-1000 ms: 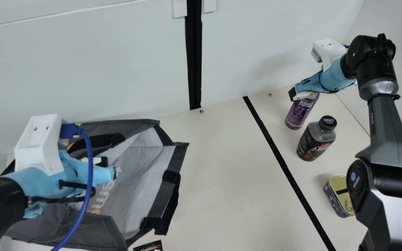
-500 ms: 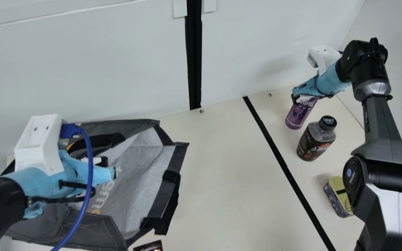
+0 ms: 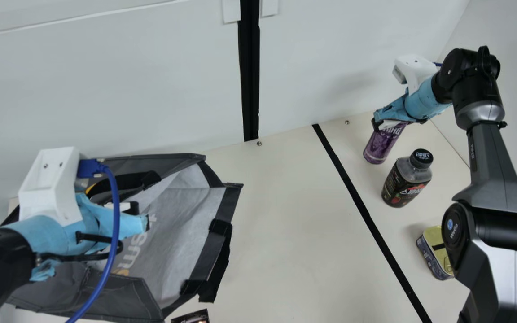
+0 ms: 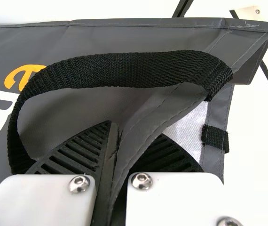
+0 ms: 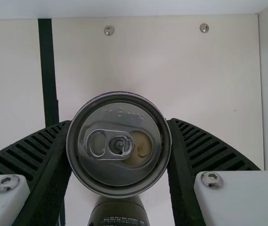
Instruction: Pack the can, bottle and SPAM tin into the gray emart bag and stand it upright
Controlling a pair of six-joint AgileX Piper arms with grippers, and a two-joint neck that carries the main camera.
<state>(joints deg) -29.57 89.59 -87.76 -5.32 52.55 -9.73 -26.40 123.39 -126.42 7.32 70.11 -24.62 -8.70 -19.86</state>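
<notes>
Reference item is the bottle (image 3: 405, 181), found upright on the cream table (image 3: 294, 224), dark label and black cap in plain sight; the can (image 3: 381, 143) is just beyond the bottle, toward the wall (image 3: 151, 89), its purple side showing in the main view and its ring-pull top in the right wrist view; whether its base touches the table cannot be told.

Right gripper (image 3: 380, 124) is at the top of the can, beyond the bottle; its jaws stand apart by the can's width, one against each side, and the can is held between them.

The SPAM tin (image 3: 432, 253) is on the table on the near side of the bottle, gold lid uppermost, partly hidden by the right arm; a black stripe (image 3: 361, 204) runs along the table on the bottle's left.

The gray emart bag (image 3: 173, 242) is well apart from the bottle, to its left across the stripe, its mouth spread and pale lining exposed; left gripper (image 3: 140, 215) is at the bag, likewise well left of the bottle; its jaws are closed down to the thickness of the cloth, with a fold of the bag pinched between them; a black webbing handle (image 4: 124, 70) arches beside that fold.
</notes>
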